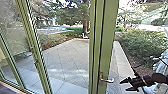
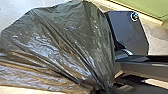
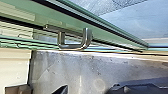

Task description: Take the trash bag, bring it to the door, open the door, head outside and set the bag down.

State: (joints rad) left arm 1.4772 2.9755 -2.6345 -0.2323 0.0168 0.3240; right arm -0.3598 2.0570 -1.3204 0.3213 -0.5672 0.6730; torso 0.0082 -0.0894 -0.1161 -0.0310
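Trash bag [image 2: 67, 45] is held, gathered, by the left end effector [image 2: 106, 90]; we observe the right end effector [image 1: 124, 85] wide, near the door handle [image 1: 108, 80]

Paving [image 1: 67, 55] covers the ground outside, its grey slabs set with joints running diagonally; plainer, smoother slabs [image 1: 53, 86] lie in front of them, nearer the robot; light falls across the paving in pale patches; a light stone border [image 1: 124, 63] runs along its right side; at lower left, a strip of dark floor [image 1: 7, 89] shows beside a green bottom rail [image 1: 12, 86].
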